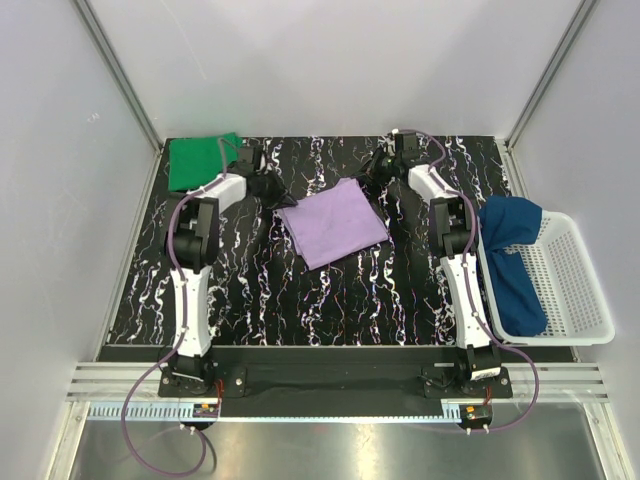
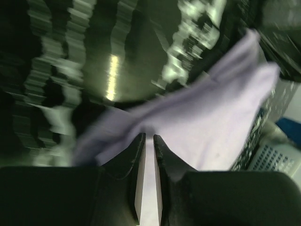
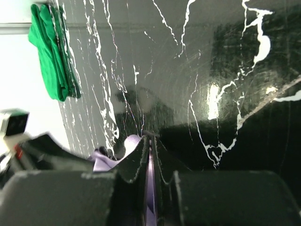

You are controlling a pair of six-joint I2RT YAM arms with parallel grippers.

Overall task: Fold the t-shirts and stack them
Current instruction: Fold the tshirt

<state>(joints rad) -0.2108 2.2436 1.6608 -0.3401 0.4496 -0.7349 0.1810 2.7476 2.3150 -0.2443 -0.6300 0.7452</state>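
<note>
Three t-shirts, one basket, two arms.
One lavender t-shirt (image 1: 332, 222) at centre, one green t-shirt (image 1: 200, 160) at 10 o'clock, one dark blue t-shirt (image 1: 510, 255) with the basket (image 1: 580, 280) at 3 o'clock; left arm (image 1: 195, 260), right arm (image 1: 455, 250).

Overhead view bright, sharp — wrist views dim, left one motion-blurred, glare on table (image 3: 214, 101).

counter (image 1: 330, 300) mid: folded t-shirt (image 1: 332, 222) flat on it, set askew | far-left corner: second t-shirt (image 1: 200, 160) on the counter | left claw (image 1: 270, 185) between those two shirts | right claw (image 1: 375, 165) just behind the folded t-shirt's far right corner | right edge: basket (image 1: 580, 290), third t-shirt (image 1: 510, 250) in its left part, draped over its far-left rim
</note>
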